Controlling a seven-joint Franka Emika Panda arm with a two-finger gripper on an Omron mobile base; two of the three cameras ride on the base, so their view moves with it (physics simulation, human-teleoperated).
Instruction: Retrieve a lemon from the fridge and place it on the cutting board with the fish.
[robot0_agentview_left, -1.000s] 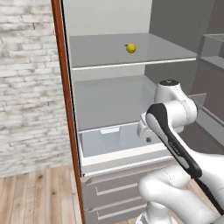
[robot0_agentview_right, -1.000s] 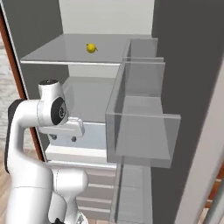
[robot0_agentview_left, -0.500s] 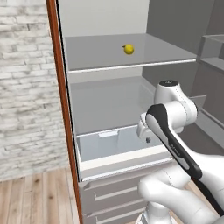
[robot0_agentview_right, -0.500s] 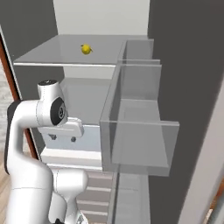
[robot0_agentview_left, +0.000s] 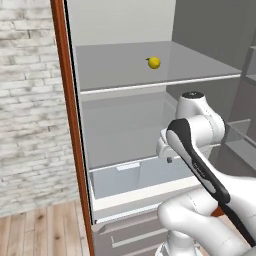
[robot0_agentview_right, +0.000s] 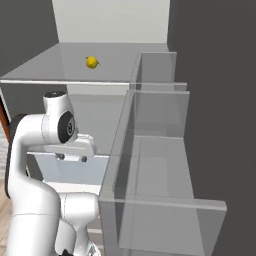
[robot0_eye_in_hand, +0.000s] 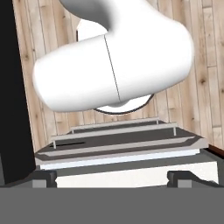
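Closer now: base has driven toward the tall grey open fridge (robot0_agentview_left: 125, 100), whole view shifted. Two-finger gripper (robot0_eye_in_hand: 112, 177) points down over the lower drawers, jaws fully apart, empty, ready for the reach. Beyond, small bright yellow oval lemon (robot0_agentview_left: 154, 62) sits mid-shelf toward the front edge, untouched.

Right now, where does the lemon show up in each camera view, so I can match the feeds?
Left base view: the lemon sits upper center-right, on the fridge's upper shelf.
Right base view: the lemon sits upper left, on that same shelf.
Hand view: no lemon; it looks down at the lower drawers and wood floor.
Shared landmark: the shelf's pale front edge.
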